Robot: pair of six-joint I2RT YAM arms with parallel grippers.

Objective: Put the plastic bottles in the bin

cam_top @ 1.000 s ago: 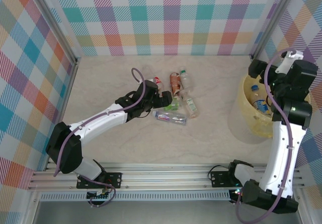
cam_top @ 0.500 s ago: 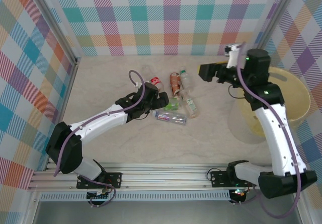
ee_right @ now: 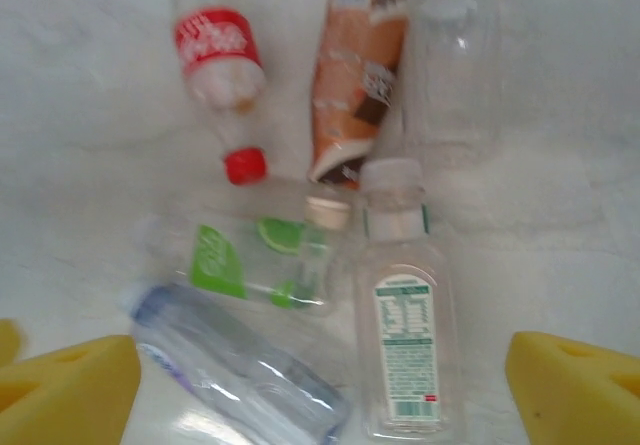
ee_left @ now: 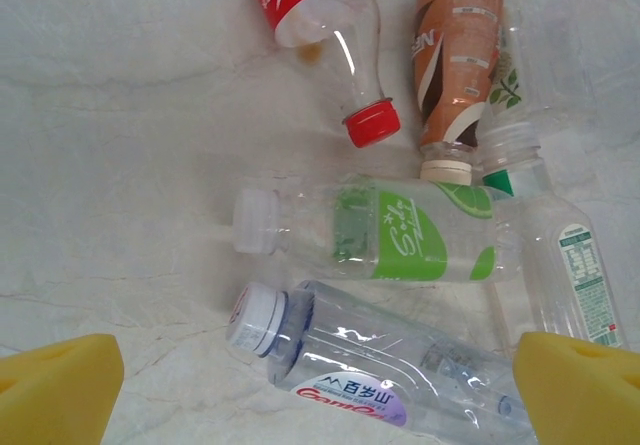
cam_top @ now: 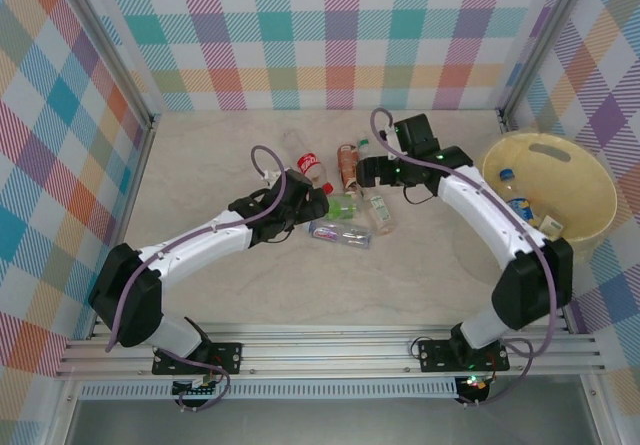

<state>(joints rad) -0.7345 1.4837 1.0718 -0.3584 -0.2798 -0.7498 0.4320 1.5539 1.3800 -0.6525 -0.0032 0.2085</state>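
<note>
You are at the pick-up step: a few bottles lie already in the bin at the right side of the surface, but six more lie in a loose pile near the middle, well apart from it. Both arms reach to this pile. The left arm stretches diagonally from its base, and the left fingers hang over the near-left side of the pile, spread wide, with nothing held. Under them is the bottle with the blue label and, just beyond it, the bottle with the green label. The right arm bends across from the right, and the right fingers are also fully apart and empty, over the bottle with the white label. I think this one is the easier choice, because it lies lengthwise between the pads, so you only lower and close. The blue one lies almost along the closing line, so you must turn the wrist first. Mind that the two arms are near to each other here.
</note>
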